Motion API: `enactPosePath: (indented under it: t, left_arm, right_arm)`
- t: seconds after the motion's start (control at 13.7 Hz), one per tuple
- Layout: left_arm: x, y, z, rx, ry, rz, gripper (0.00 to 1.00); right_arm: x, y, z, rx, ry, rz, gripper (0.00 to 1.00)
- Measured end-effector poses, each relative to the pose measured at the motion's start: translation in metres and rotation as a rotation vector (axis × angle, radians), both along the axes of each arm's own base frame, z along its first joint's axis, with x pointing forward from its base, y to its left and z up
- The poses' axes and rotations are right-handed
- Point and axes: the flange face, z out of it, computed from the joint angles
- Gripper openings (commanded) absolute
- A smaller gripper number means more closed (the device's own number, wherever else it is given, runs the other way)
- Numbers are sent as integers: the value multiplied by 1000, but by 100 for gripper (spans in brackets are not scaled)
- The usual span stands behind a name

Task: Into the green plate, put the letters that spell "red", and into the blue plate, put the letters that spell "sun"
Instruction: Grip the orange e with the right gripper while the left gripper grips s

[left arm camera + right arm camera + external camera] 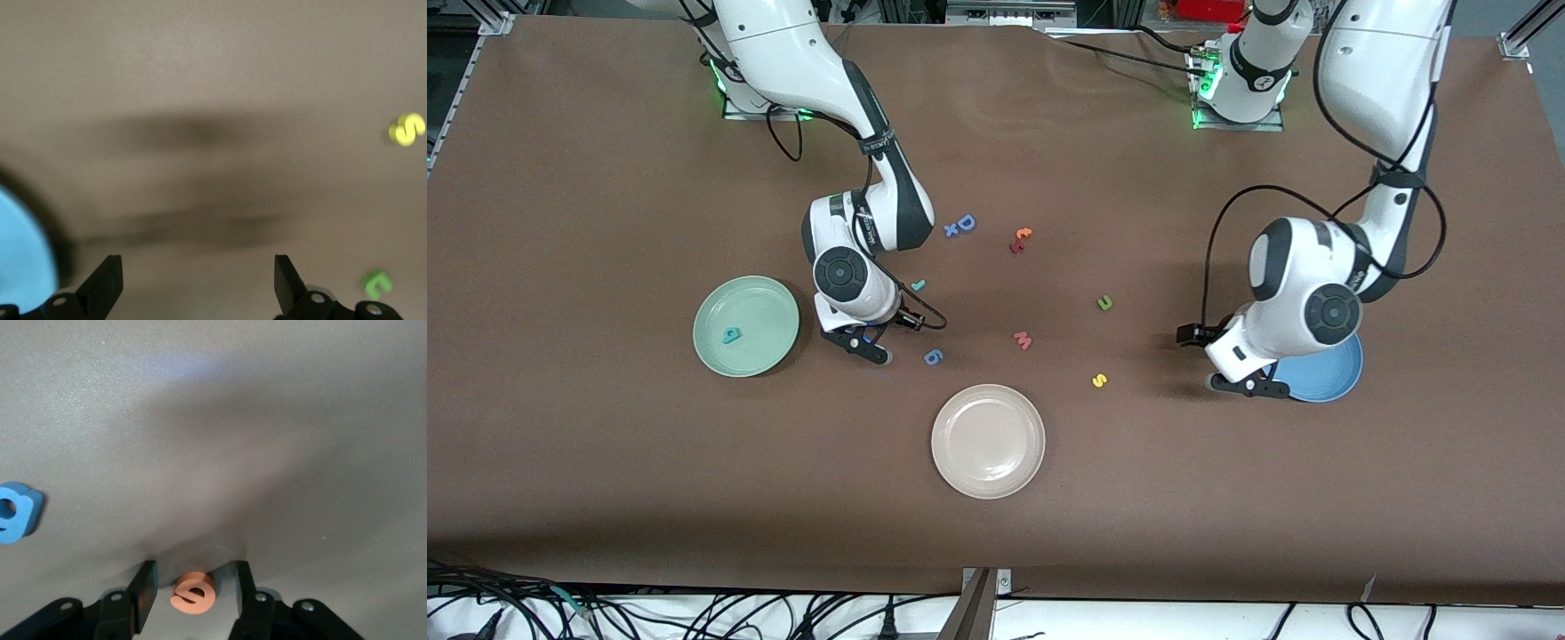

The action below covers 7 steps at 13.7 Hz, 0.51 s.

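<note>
My right gripper (pixel 867 342) is low on the table between the green plate (pixel 760 307) and a blue "6"-like piece (pixel 933 356). In the right wrist view its fingers (pixel 193 577) stand on either side of the orange "e" (pixel 193 593), with narrow gaps left. A teal "d" (pixel 731 335) lies in the green plate. The teal "r" (pixel 918 285) lies on the table beside the right arm's wrist. My left gripper (pixel 1249 387) hangs open and empty at the blue plate's (pixel 1329 373) edge. The yellow "s" (pixel 1100 380) and olive "n" (pixel 1104 303) lie between the two arms.
A cream plate (pixel 988 440) sits nearest the front camera, mid-table. A pink "m" (pixel 1023 340), a blue "D" (pixel 966 223) and a red-orange pair of letters (pixel 1021 238) lie loose mid-table. The left wrist view shows the "s" (pixel 407 129), the "n" (pixel 377 284) and the blue plate's rim (pixel 23 253).
</note>
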Motion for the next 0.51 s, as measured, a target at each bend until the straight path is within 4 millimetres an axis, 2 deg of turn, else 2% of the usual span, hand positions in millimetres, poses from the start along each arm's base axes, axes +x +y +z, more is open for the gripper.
enactPosePath:
  t: [0.22, 0.44, 0.51]
  left_arm:
    - [9, -25, -7, 28, -9, 138, 100]
    - [23, -31, -7, 39, -26, 232, 100]
    - [26, -33, -7, 41, -28, 256, 100]
  right_arm:
    - [-2, 5, -1, 11, -3, 0, 56]
    - [-3, 7, -2, 25, -7, -10, 55]
    - [-3, 7, -2, 25, -8, -10, 51]
